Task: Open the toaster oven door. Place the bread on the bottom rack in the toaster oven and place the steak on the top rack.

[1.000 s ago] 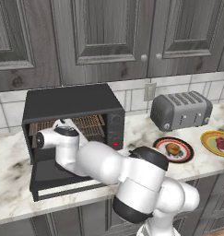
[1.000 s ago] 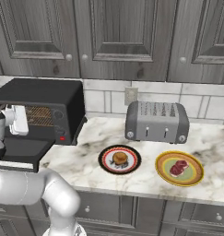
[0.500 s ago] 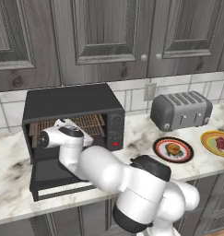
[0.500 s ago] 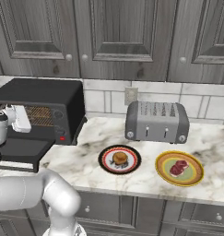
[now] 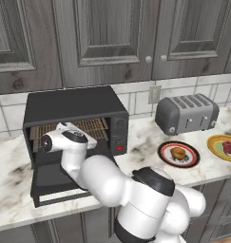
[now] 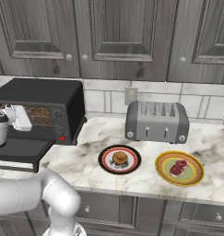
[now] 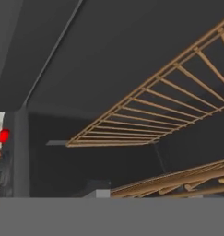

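The black toaster oven (image 5: 74, 107) (image 6: 39, 94) stands on the counter's left with its door (image 5: 55, 182) (image 6: 21, 150) folded down flat. My gripper (image 5: 91, 141) (image 6: 23, 120) hovers at the oven's mouth above the door, pointing inward; its fingers are too small to read. The hand view looks into the dark cavity, with the bottom rack (image 7: 155, 106) across the middle and upper right and the top rack (image 7: 178, 182) lower right, both bare. The bread (image 5: 178, 153) (image 6: 120, 158) lies on a dark red-rimmed plate. The steak (image 5: 229, 146) (image 6: 179, 168) lies on a yellow plate further right.
A silver slot toaster (image 5: 186, 114) (image 6: 156, 121) stands against the tiled wall behind the two plates. Grey cabinets hang above the counter. The oven's red light (image 7: 3, 136) glows on its control panel. My arm's white elbow bulks over the counter's front edge.
The hand has edged slightly to the right across the oven's mouth, and the elbow has shifted with it. The door, bread and steak have not moved.
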